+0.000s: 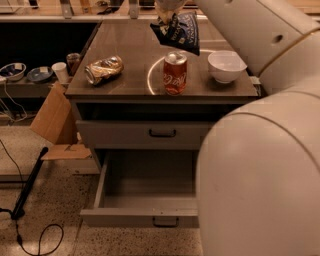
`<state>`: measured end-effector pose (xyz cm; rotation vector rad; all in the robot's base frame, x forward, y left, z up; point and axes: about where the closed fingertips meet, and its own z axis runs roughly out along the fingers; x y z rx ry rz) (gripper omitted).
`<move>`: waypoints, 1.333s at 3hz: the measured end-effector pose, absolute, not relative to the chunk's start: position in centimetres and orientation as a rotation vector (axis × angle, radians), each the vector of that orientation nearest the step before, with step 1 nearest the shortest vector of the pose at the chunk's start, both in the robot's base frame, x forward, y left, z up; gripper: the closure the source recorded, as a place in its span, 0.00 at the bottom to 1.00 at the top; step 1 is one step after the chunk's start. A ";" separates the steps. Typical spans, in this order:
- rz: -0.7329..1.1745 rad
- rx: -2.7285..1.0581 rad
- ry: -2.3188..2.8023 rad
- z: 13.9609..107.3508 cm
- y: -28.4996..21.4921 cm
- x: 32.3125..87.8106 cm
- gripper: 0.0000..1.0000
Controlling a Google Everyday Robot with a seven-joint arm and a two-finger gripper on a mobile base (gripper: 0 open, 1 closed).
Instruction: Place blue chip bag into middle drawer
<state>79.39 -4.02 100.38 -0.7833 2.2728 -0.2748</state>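
Observation:
The blue chip bag (178,33) is a crinkly dark-blue foil bag with white lettering. It hangs in the air above the back of the counter, just over the red can (175,73). My gripper (167,9) is at the top edge of the camera view, shut on the bag's top. The middle drawer (145,218) is pulled out low at the front, and its grey interior shows nothing inside. The matching drawer front (150,134) above it is shut.
A crushed gold-brown can (104,70) lies on the counter's left. A white bowl (226,65) stands on its right. My white arm (260,165) fills the right side and hides the drawer's right end. A cardboard box (52,120) and cables lie on the floor at left.

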 end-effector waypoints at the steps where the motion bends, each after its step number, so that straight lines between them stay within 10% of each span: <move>1: -0.166 -0.818 2.202 101.8 -1.9 77.0 1.00; 4: 0.002 -0.775 2.014 106.0 1.2 74.4 1.00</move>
